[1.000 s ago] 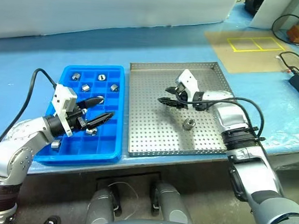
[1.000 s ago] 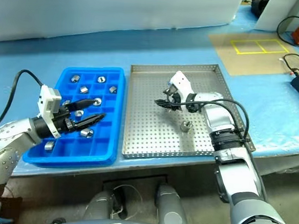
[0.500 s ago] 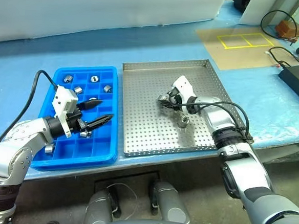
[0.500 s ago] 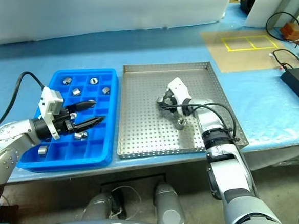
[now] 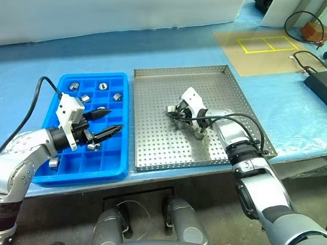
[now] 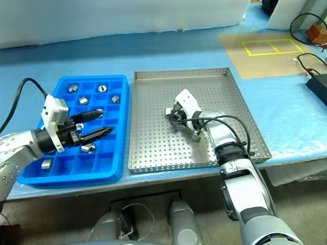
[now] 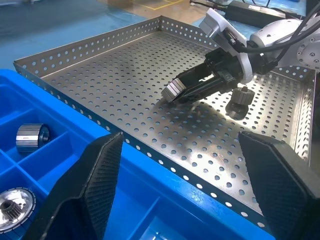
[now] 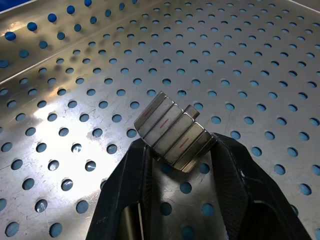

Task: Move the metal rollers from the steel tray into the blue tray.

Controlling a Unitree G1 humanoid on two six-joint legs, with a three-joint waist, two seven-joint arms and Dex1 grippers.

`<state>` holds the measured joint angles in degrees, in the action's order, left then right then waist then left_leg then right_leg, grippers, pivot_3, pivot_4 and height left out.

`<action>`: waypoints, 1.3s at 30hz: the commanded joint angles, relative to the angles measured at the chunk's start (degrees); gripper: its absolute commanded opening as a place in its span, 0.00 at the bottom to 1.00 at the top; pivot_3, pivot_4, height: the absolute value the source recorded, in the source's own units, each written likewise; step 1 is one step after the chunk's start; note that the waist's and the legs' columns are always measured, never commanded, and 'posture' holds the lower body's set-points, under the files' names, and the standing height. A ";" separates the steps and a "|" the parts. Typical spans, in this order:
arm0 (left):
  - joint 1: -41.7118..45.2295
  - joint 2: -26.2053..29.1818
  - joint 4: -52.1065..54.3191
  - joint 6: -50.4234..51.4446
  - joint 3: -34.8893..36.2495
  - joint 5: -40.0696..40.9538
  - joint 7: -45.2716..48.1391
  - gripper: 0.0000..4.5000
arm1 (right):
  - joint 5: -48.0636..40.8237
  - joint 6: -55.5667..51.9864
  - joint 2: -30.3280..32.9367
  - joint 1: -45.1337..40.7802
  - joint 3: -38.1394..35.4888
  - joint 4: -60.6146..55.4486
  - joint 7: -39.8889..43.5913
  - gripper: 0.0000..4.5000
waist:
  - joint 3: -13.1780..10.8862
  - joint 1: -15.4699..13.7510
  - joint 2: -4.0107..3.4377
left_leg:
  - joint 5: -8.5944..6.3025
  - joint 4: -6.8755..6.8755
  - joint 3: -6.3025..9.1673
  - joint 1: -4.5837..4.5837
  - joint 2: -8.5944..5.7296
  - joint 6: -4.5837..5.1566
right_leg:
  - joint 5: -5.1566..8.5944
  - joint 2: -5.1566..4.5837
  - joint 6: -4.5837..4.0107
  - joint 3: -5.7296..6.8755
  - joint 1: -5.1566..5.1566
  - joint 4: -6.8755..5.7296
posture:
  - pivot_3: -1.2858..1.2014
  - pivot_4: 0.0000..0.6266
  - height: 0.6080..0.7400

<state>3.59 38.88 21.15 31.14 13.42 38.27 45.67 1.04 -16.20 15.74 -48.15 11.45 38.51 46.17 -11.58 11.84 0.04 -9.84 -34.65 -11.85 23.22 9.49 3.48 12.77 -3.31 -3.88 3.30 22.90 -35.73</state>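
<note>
Two black fingers of my right gripper pinch one metal roller by its flat sides, low over the steel tray. It looks hard, smooth and weighty for its size, likely slippery. Another roller stands just behind my claw. My left gripper hovers wide open and empty above the blue tray, whose compartments already hold several rollers.
</note>
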 commanded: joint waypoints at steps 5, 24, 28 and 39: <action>-4.06 4.63 2.25 -0.38 8.32 1.52 2.14 0.87 | -5.71 -3.47 -2.21 -1.66 1.02 -13.48 9.20 0.30 | -0.01 0.19 0.01 | 0.00 0.00 0.00 0.00 0.05 -0.01 | 0.00 0.04 0.00 0.00 0.03 -0.01 | 0.31 0.24 1.00; -15.29 1.76 8.77 -1.37 15.13 2.26 -0.68 0.87 | 1.55 7.58 -18.03 -11.01 11.60 2.15 11.33 0.30 | -0.04 -3.22 0.01 | 0.02 0.08 0.01 -0.01 0.10 -0.09 | -0.01 0.05 -0.02 0.01 0.06 -0.02 | 0.37 0.24 1.00; -16.17 1.18 10.01 -1.13 15.06 2.71 -1.70 0.87 | 1.39 6.54 -17.71 -10.22 11.66 1.69 13.00 0.30 | -0.05 -4.69 0.00 | 0.02 0.09 0.01 0.00 0.10 -0.10 | -0.01 0.06 -0.03 0.01 0.08 -0.04 | 0.37 0.24 1.00; -14.71 1.42 9.46 -0.94 13.25 3.15 -2.14 0.87 | 2.10 7.04 -16.81 -9.31 11.27 -0.47 12.18 0.90 | -0.05 -5.43 0.00 | 0.08 0.09 -0.01 -0.06 0.12 -0.19 | -0.04 0.07 -0.07 -0.01 0.10 -0.10 | 0.35 0.24 1.00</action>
<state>-11.47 40.07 29.43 30.52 26.60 40.63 43.36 4.25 -9.40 -1.30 -57.56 23.29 41.58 56.71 -11.63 6.41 0.04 -9.76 -34.55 -11.86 23.18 9.61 3.28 12.73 -3.23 -3.95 3.29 23.00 -35.82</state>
